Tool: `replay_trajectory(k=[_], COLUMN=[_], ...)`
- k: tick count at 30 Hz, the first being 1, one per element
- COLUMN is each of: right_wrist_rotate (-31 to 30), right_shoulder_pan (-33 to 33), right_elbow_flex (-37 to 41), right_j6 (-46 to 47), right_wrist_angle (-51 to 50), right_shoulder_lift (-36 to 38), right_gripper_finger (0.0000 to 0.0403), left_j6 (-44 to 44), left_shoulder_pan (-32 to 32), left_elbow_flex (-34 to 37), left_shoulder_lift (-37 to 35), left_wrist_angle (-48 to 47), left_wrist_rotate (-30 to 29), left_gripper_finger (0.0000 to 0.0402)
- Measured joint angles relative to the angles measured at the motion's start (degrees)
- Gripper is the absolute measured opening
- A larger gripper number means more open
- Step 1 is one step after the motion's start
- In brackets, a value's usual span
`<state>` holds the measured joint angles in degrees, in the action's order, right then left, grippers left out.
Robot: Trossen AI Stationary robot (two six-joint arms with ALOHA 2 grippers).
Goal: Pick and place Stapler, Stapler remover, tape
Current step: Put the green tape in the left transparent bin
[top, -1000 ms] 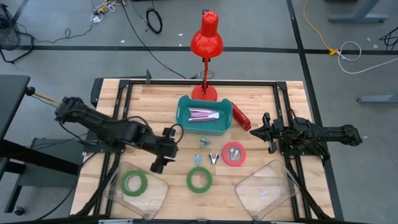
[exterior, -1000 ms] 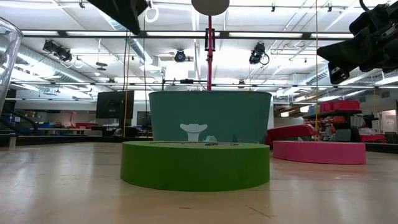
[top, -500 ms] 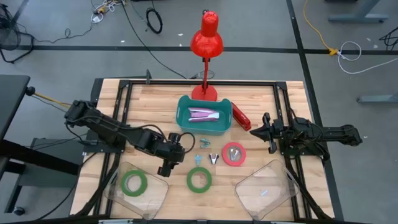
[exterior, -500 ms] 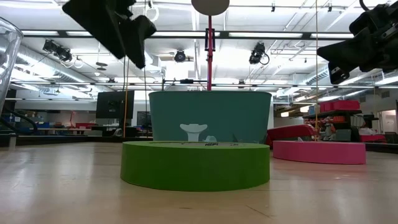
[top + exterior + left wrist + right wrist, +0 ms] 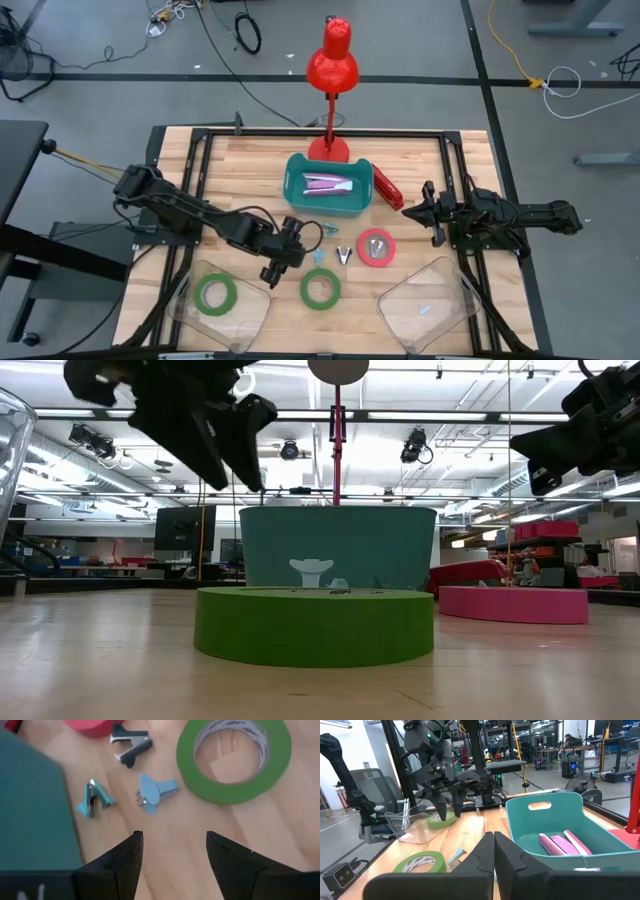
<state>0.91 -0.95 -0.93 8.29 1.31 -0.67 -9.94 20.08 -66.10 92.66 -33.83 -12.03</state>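
Over the middle of the tabletop (image 5: 250, 170) hangs my left tool (image 5: 279, 264), fingers (image 5: 120, 862) spread with nothing between them, just left of the small blue staple remover (image 5: 319, 256). Through my left wrist view I see that blue remover (image 5: 153, 793) lying flat, a second teal one (image 5: 93, 799) near the teal bin (image 5: 30, 815), and a black staple remover (image 5: 131, 747) beyond. One green tape roll (image 5: 320, 288) lies flat just ahead of the tool; another green roll (image 5: 215, 294) sits in the clear tray (image 5: 250, 310) on the left. A red-pink tape roll (image 5: 376, 247) rests right of the black remover. Beside the bin leans the red stapler (image 5: 387, 188). My right tool (image 5: 422, 212) is pressed together, empty, waiting at the right side.
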Motion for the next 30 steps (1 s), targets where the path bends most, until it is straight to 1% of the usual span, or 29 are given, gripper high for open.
replay_trajectory(k=[7,10,12,17,21,27,30], right_wrist_rotate=[0.02,0.00,0.02,0.01,0.00,0.00,0.00], right_shoulder_pan=[-0.02,-0.02,0.00,-0.02,-0.02,-0.02,-0.02], right_elbow_flex=[-0.01,-0.02,-0.02,-0.02,0.00,-0.01,0.00], right_j6=[0.01,0.00,0.00,0.00,0.00,0.00,0.00], right_wrist_angle=[0.03,0.01,0.01,0.00,-0.01,-0.01,-0.01], right_shoulder_lift=[0.00,0.00,0.00,0.00,0.00,0.00,0.00], right_gripper_finger=[0.0006,0.0006,0.0006,0.0006,0.0006,0.0006,0.0006], left_j6=[-12.27,-15.74,-17.29,-19.27,-19.32,-20.60,-21.23], left_shoulder_pan=[-0.02,-0.02,-0.02,0.17,0.20,0.20,0.44], left_elbow_flex=[0.11,0.11,0.72,3.63,6.47,10.15,12.58], left_shoulder_lift=[0.04,0.04,0.02,0.00,-0.02,-0.05,-0.05], left_wrist_angle=[0.65,1.37,3.66,9.28,14.08,19.96,23.64], left_wrist_rotate=[0.21,0.18,0.14,-0.08,-2.39,-7.49,-7.90], left_gripper_finger=[0.0220,0.0220,0.0220,0.0220,0.0220,0.0220,0.0220])
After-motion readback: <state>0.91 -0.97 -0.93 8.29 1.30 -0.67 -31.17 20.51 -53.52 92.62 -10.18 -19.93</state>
